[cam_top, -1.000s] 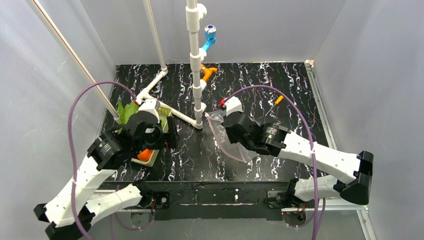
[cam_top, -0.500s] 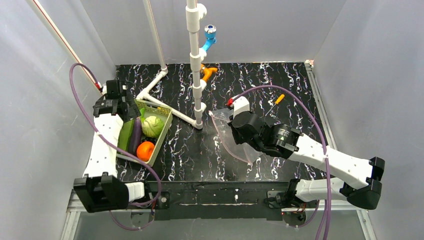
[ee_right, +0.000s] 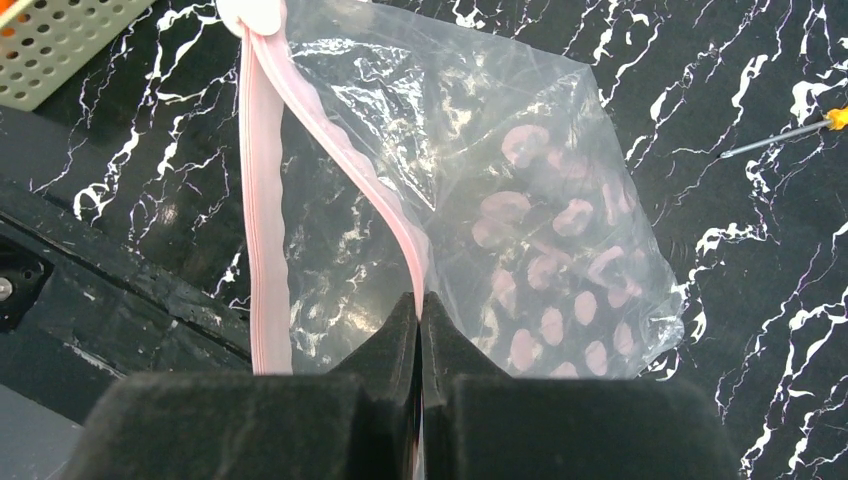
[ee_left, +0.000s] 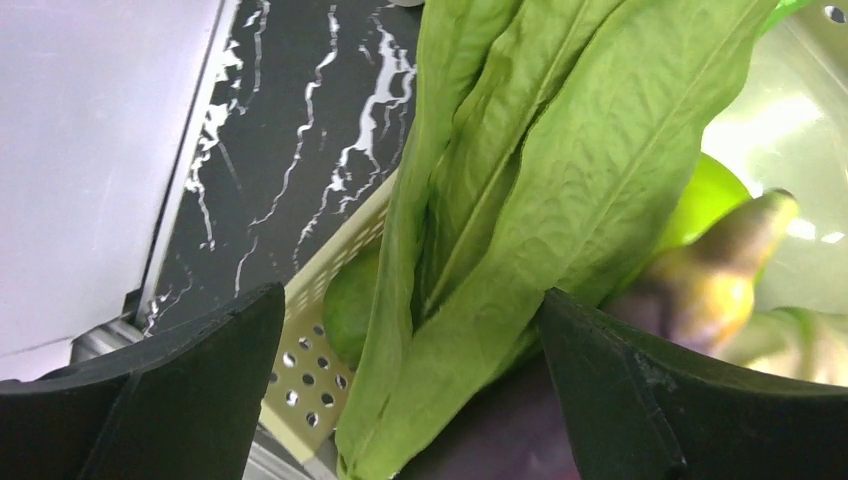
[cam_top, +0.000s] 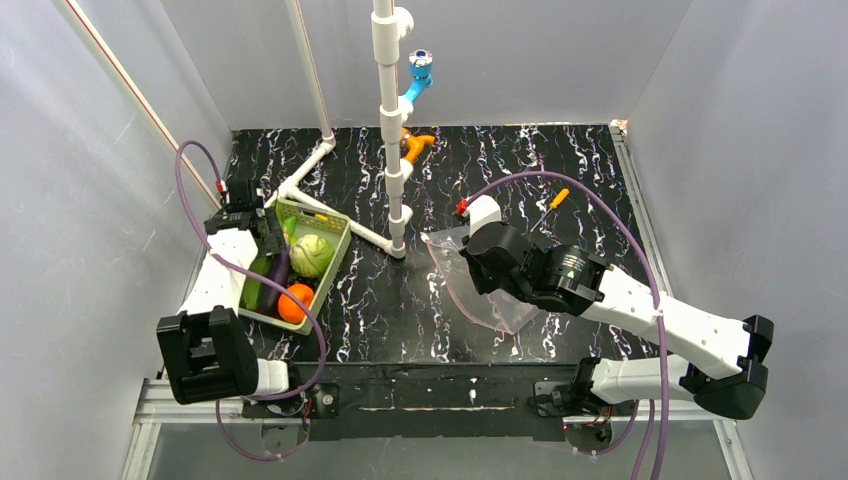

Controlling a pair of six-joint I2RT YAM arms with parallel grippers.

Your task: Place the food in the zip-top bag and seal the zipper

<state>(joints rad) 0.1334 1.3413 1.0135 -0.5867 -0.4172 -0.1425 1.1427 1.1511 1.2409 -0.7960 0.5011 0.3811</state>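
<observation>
The pale green basket (cam_top: 336,226) at the left holds the food: a green round cabbage (cam_top: 311,254), an orange ball (cam_top: 294,303), a purple piece (cam_top: 268,285) and a green leafy lettuce (ee_left: 520,200). My left gripper (cam_top: 266,230) is open at the basket's far-left corner, its jaws on either side of the lettuce (ee_left: 410,400) without closing on it. The clear zip-top bag (cam_top: 497,303) lies right of centre. My right gripper (ee_right: 420,305) is shut on one lip of the pink zipper (ee_right: 400,240); the other lip (ee_right: 262,220) hangs apart, so the mouth is open.
A white pipe frame (cam_top: 390,150) stands at the back centre, with a blue fitting (cam_top: 420,68) and an orange valve on it. A small orange-handled screwdriver (cam_top: 558,198) lies at the back right. Grey walls close in both sides.
My left arm swung left from over the basket and came down at its far-left corner. My right gripper shifted slightly right with the bag.
</observation>
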